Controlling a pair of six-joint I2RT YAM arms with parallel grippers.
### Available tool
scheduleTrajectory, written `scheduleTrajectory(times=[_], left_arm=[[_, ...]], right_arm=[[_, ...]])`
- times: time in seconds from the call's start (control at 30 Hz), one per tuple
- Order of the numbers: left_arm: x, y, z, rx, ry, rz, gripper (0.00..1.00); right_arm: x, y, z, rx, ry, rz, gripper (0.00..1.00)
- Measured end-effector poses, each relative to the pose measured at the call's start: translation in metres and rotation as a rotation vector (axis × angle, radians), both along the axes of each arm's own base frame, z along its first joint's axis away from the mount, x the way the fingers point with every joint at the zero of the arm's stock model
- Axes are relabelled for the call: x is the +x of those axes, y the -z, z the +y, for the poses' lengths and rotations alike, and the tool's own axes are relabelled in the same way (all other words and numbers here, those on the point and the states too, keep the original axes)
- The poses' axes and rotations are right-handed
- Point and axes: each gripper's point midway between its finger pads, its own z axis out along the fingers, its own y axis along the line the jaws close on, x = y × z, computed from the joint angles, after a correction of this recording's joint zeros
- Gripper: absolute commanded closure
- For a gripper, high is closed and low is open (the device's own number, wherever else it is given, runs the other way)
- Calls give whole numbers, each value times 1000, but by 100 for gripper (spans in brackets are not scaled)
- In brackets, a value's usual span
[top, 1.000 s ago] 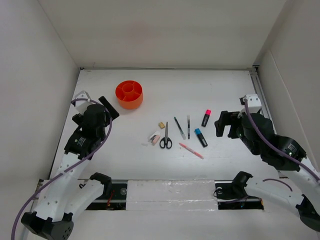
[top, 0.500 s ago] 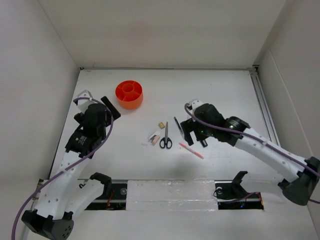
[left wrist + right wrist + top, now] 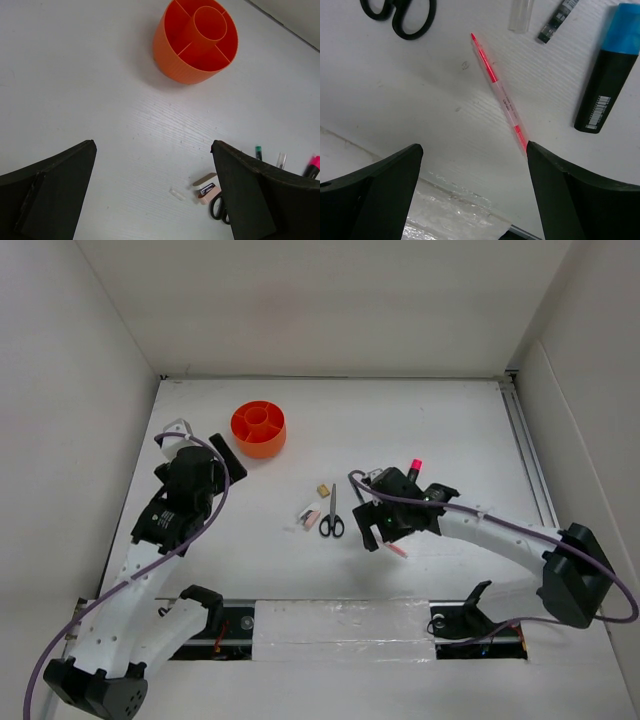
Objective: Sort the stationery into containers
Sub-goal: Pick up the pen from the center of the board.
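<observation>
Progress: nothing sorted yet. Orange tub [image 3: 172, 62] sits far-L on the table [image 3: 450, 420], approx 10 o'clock from the stationery cluster. Its centre cup & divided sections look empty in the L wrist view. All items lie loose on the table: scissors [image 3: 332, 521], w/ white & pink erasers [image 3: 310, 513] at their 9 o'clock, tan eraser [image 3: 323, 490] at 11, pink-cap marker [image 3: 412, 471] off at 2. Blue-cap marker [image 3: 606, 75] & a slim dark pen [image 3: 559, 17] show in the R wrist view. R gripper [image 3: 474, 150] hangs over the thin pink pen [image 3: 501, 97], jaws spread wide, nothing held. The pen lies flat, its near end just beside one finger. L gripper [image 3: 152, 147] is likewise spread & empty, at approx 7 o'clock of the tub. Judged: 1st pick (pink pen) is being lined up; every item is left to do.
</observation>
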Motion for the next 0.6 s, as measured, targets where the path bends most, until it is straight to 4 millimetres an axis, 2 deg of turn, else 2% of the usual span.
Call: scheduleTrajectory(times=[0.2, 0.43, 0.6], left_arm=[[0, -1, -8, -11, 47, -2, 0], [-2, -5, -17, -29, 105, -12, 0], [-3, -9, -26, -50, 157, -24, 0]], right_arm=[[-3, 30, -2, -57, 21, 67, 9], [1, 41, -2, -70, 51, 86, 12], [1, 59, -8, -105, 103, 136, 16]])
